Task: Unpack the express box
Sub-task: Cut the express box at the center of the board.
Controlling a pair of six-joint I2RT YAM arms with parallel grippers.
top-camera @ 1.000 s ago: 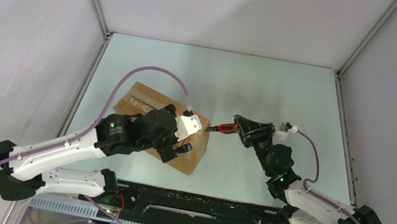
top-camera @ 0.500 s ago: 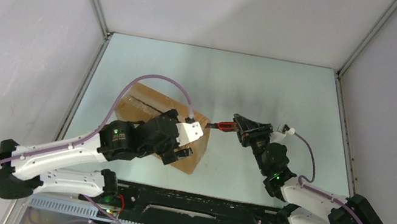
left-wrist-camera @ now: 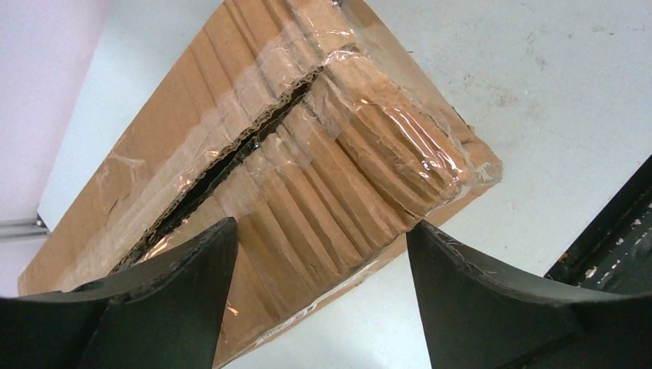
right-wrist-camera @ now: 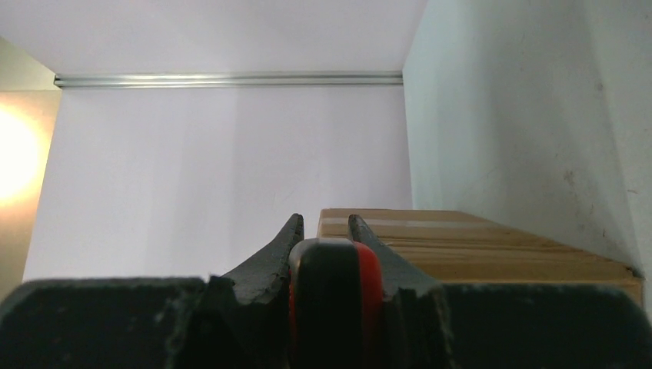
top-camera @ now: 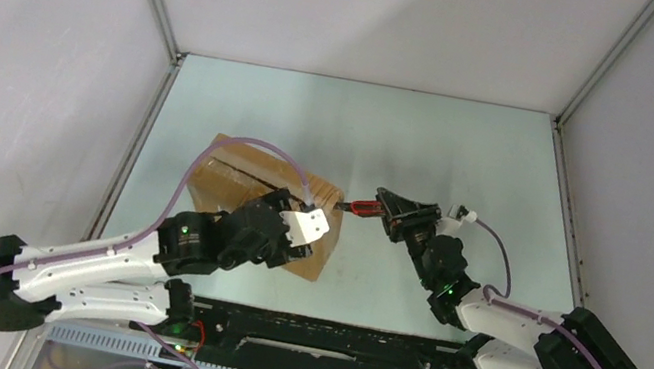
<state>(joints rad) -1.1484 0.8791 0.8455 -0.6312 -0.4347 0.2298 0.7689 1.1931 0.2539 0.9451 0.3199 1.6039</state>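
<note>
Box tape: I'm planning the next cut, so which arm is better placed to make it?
Right, probably. The right gripper is shut on a red tool pointing at the box; the left gripper hangs open over the box, empty, better suited to steadying it.

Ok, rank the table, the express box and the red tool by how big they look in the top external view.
1. table: by far the largest.
2. express box: clearly smaller, and the left arm hides part of it.
3. red tool: just a small sliver clamped in the right gripper.
</note>
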